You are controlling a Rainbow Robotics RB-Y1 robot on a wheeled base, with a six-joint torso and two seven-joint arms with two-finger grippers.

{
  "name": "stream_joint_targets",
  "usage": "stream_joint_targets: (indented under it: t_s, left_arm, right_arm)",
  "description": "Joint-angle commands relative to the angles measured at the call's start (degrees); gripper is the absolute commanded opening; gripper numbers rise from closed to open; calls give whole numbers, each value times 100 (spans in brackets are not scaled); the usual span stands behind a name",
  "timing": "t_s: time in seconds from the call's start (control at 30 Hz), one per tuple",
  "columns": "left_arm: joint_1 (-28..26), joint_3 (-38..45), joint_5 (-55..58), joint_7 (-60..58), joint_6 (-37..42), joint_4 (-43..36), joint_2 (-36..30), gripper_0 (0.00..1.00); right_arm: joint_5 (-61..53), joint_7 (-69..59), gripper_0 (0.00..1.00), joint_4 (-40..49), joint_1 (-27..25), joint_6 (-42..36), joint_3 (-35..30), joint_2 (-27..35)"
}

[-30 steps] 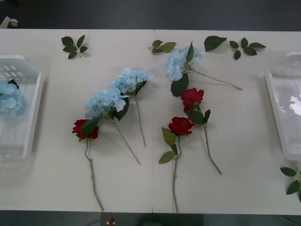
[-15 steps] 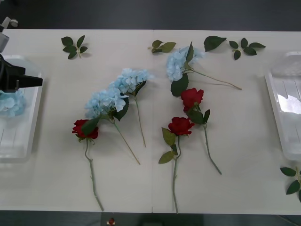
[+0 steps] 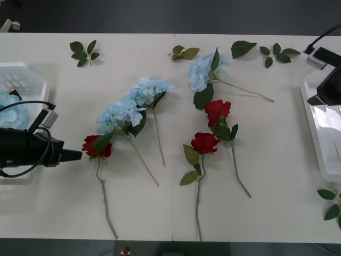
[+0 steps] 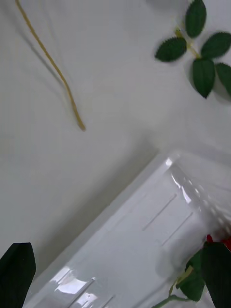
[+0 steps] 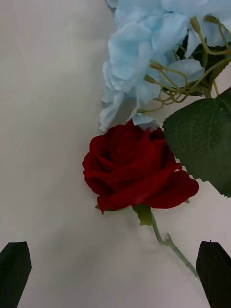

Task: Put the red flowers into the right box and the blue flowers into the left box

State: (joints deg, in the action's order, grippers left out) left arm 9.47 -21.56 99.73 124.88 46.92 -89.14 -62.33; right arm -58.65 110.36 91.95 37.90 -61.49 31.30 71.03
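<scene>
Beside the left red rose (image 3: 96, 145), left gripper (image 3: 80, 155) open, right gripper (image 4: 115, 274) over right box (image 3: 327, 138)

Glossy right box (image 4: 144, 226) on pale table (image 4: 96, 72), red flower (image 4: 202, 269) inside, leaf sprig (image 4: 199, 53), yellowish stem end (image 4: 53, 67)

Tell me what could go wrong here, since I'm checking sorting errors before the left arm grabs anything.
The left gripper, open, faces the leftmost red rose, whose bloom touches a blue hydrangea and sits under its big leaf. Closing here might catch the leaf or petals and drag the hydrangea along.

The rose's thin stem is a small target, so a grasp there could slip.

The right gripper, open over the right box, has a rose below it that a descent might crush.
</scene>
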Motion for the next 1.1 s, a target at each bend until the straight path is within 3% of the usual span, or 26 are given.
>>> stream_joint_targets:
  t_s: [0.03, 0.33, 0.5, 0.73, 0.87, 0.9, 0.93, 0.97, 1.0, 1.03, 1.1]
  left_arm:
    - [-323, -15, -332, -86, -324, -526, -69, 100]
    - [-393, -86, -2134, -974, -350, -693, 739, 100]
    - [-349, -86, -2872, -1448, -350, -693, 1091, 100]
    - [-288, -103, -3680, -1897, -350, -693, 1442, 99]
    - [-261, -112, -3847, -1967, -341, -693, 1522, 68]
    - [-253, -112, -3865, -1993, -341, -693, 1522, 53]
    - [-244, -112, -3874, -2002, -341, -693, 1522, 48]
    - [-244, -112, -3891, -2020, -341, -693, 1522, 35]
    - [-235, -112, -3909, -2029, -341, -693, 1522, 29]
    - [-235, -112, -3927, -2046, -341, -693, 1522, 10]
    - [-235, -103, -3953, -2073, -324, -693, 1522, 0]
  right_arm:
    - [65, -155, 100, 78, 886, 49, 676, -317]
    - [144, -129, 100, -1364, 2081, 515, 1564, -1935]
    - [284, -68, 100, -2137, 2301, 735, 1608, -2638]
    - [390, -32, 100, -2761, 2406, 1060, 2082, -3016]
    - [434, 3, 100, -3280, 2424, 1209, 2117, -3235]
    - [434, 20, 100, -3464, 2450, 1297, 2117, -3297]
    - [434, 29, 100, -3534, 2459, 1315, 2126, -3332]
    - [425, 47, 100, -3658, 2485, 1376, 2117, -3385]
    - [425, 55, 100, -3719, 2485, 1420, 2117, -3411]
    - [416, 73, 100, -3825, 2503, 1517, 2117, -3446]
    - [407, 82, 100, -3948, 2520, 1623, 2117, -3490]
